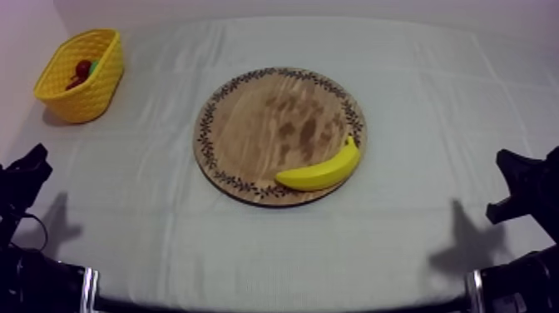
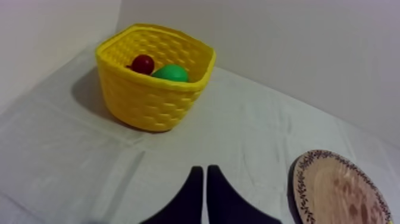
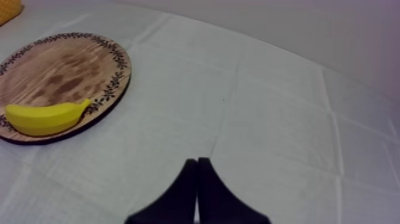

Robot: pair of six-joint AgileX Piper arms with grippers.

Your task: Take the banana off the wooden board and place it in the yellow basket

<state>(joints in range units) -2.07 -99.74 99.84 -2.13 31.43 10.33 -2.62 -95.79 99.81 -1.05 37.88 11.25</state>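
Okay, banana [image 1: 320, 172] is lying on the wooden board [image 1: 249, 125] at its 5 o'clock rim, with the yellow basket [image 1: 100, 91] sitting at the table's 10 o'clock. Our left gripper [image 2: 204, 170] and right gripper [image 3: 197, 161] are both resting clenched on nothing. We are judging the risk: the curved banana slipping or rolling off the rim under an off-centre pinch. The left wrist view is showing a small red fruit [image 2: 143, 64] and a green fruit [image 2: 171, 73] inside the basket far more clearly than the top view

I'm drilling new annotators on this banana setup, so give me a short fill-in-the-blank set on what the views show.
1. The only fruit on the round wooden board is the ____.
2. In the top view, the yellow basket, holding a small red fruit, stands far ____ of the board.
3. The left tool and right tool are both ____, holding nothing.
Missing words: banana; left; shut.
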